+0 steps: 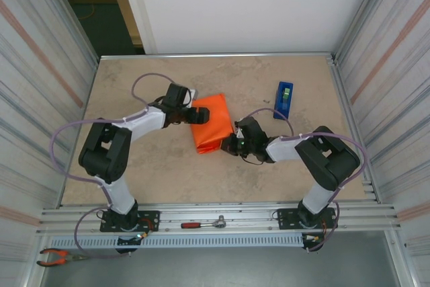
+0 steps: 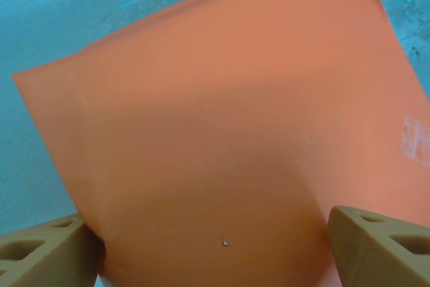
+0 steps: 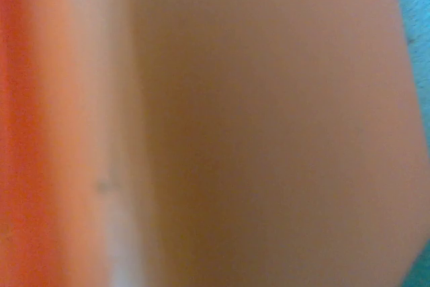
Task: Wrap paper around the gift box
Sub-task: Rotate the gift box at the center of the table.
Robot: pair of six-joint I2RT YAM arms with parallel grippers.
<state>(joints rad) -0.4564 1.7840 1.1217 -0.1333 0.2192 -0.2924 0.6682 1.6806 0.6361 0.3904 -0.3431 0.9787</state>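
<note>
The gift box shows as a squarish bright orange parcel (image 1: 213, 126) in the middle of the table, covered by the paper (image 2: 228, 112). My left gripper (image 1: 199, 114) is at the parcel's upper left edge. In the left wrist view its tan fingers (image 2: 44, 250) stand wide apart with the parcel filling the gap between them; I cannot tell if they press on it. A small strip of clear tape (image 2: 415, 140) sits on the paper. My right gripper (image 1: 232, 144) is shut at the parcel's lower right corner. The right wrist view is a close blur of paper (image 3: 40, 132).
A blue tape dispenser (image 1: 283, 99) stands upright to the right of the parcel. A red-handled tool (image 1: 201, 223) lies on the front rail and orange pliers (image 1: 57, 256) lie at the lower left. Metal walls close in both sides.
</note>
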